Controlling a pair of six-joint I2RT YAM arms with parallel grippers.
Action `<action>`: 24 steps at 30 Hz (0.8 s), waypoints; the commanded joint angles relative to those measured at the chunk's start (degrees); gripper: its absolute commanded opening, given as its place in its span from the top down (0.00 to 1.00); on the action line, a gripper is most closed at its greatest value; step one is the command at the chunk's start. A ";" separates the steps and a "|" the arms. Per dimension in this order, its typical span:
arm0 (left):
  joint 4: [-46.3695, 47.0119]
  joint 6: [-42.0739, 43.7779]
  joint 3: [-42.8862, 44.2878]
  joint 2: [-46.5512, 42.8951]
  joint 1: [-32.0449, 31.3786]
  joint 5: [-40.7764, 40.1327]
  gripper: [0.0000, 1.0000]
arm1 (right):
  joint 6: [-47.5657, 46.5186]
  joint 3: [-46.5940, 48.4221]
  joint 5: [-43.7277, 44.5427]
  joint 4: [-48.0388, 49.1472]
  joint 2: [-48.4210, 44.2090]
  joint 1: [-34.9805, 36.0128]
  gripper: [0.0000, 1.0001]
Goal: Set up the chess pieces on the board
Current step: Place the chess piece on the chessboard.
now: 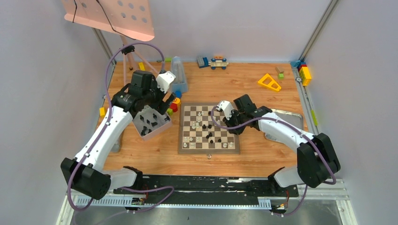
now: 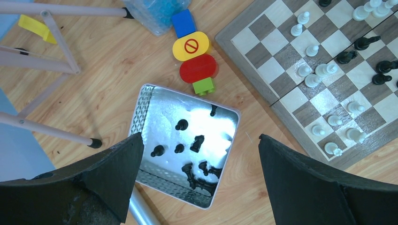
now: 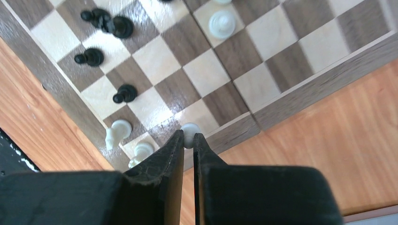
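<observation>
- Near edge: bare table [image 1: 155,161] in front of the board [image 3: 324,86]. A speck lies just off the near border, too small to name.
- Right pincer [image 3: 188,140]: closed to a sliver on a small white piece [image 3: 190,131]. Only the very tips catch it, over the board's right border between the fold and the near corner.
- Risk: I judge so thin a hold could let the piece twist out. Dropped here, it would likely roll off the border onto the wood.
- Risk: two white neighbours [image 3: 117,133] stand just beside one finger, and a sideways swing would topple them. Lift straight up first, I think.
- Room: open wood right of the border. Toward mid-board the squares crowd up, with black pieces [image 3: 122,28] bunched there.
- Farther left: left pincer [image 2: 199,140] gapes fully and holds nothing. It hangs over the tin [image 2: 141,112], where loose black men [image 2: 197,143] lie.
- Toy blocks [image 2: 191,46] sit between tin and board, and stand legs [image 2: 47,129] run on the tin's other side. That leaves a narrow lane for carrying.
</observation>
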 commanded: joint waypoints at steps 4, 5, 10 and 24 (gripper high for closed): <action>1.39 0.17 0.57 -1.22 0.21 1.53 0.00 | -0.74 -3.29 -1.16 -0.34 -2.22 -0.20 1.00; 1.39 0.16 0.61 -1.15 0.21 1.56 0.00 | -0.69 -3.47 -1.27 -0.16 -2.08 -0.22 1.00; 1.21 0.14 0.82 -1.01 0.21 1.69 0.00 | -0.47 -3.68 -2.25 0.10 -1.12 -0.15 0.99; 1.33 0.37 0.14 -1.18 0.21 1.43 0.00 | -0.06 -4.78 -2.75 0.05 -1.15 0.81 0.99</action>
